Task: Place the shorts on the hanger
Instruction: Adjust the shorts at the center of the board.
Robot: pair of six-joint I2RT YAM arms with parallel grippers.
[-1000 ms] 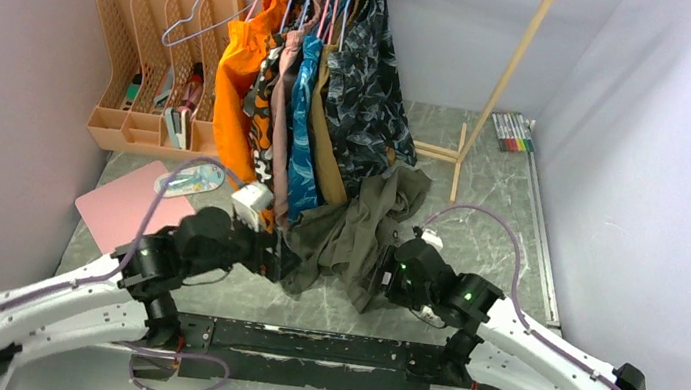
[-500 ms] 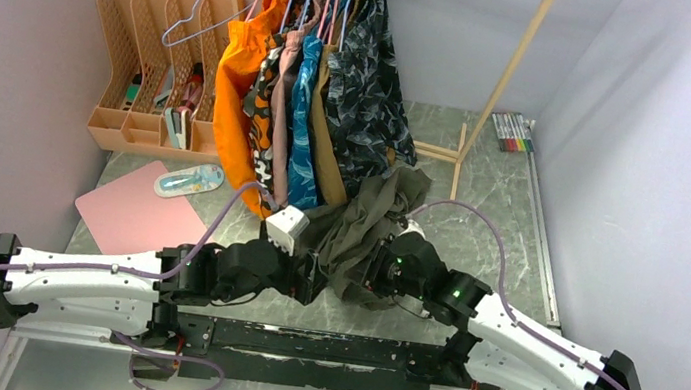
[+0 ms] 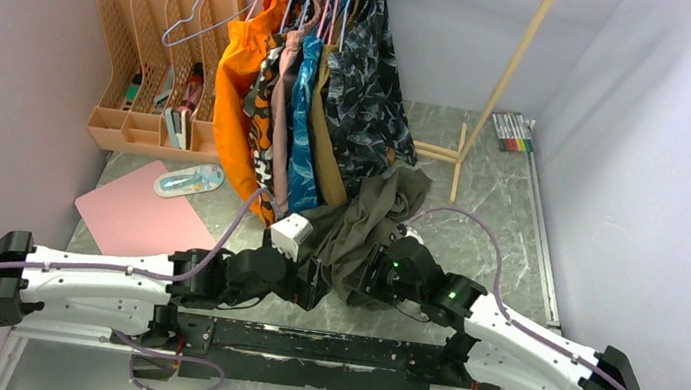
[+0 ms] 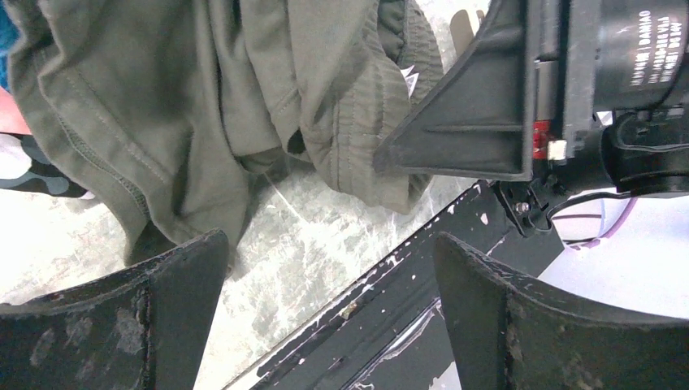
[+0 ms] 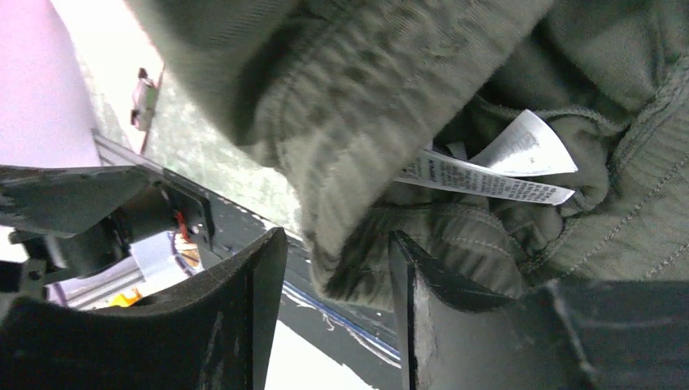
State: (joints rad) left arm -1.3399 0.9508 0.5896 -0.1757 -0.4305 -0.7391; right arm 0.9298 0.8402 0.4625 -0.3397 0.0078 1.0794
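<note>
The olive-green shorts (image 3: 373, 221) lie in a crumpled heap on the table below the hanging clothes, and fill most of the right wrist view. The light-blue hanger (image 3: 198, 19) hangs bare at the left end of the rack. My left gripper (image 3: 314, 287) (image 4: 327, 240) is open and low, just in front of the shorts' near edge, with nothing between its fingers. My right gripper (image 3: 369, 277) (image 5: 337, 240) is open around a fold of the ribbed waistband (image 5: 357, 162). That fold lies against one finger, with a gap to the other. A white care label (image 5: 487, 175) shows.
Several garments hang on the wooden rack, among them an orange one (image 3: 239, 90) and a dark camouflage one (image 3: 368, 87). A peach file organiser (image 3: 151, 69) stands back left, with a pink mat (image 3: 132, 212) in front. Markers (image 3: 513, 131) lie back right. A black rail (image 3: 322, 343) runs along the near edge.
My left arm has swung away from the hanging clothes, down and right, to the shorts' near edge. The right gripper has crept a little left into the fabric.
</note>
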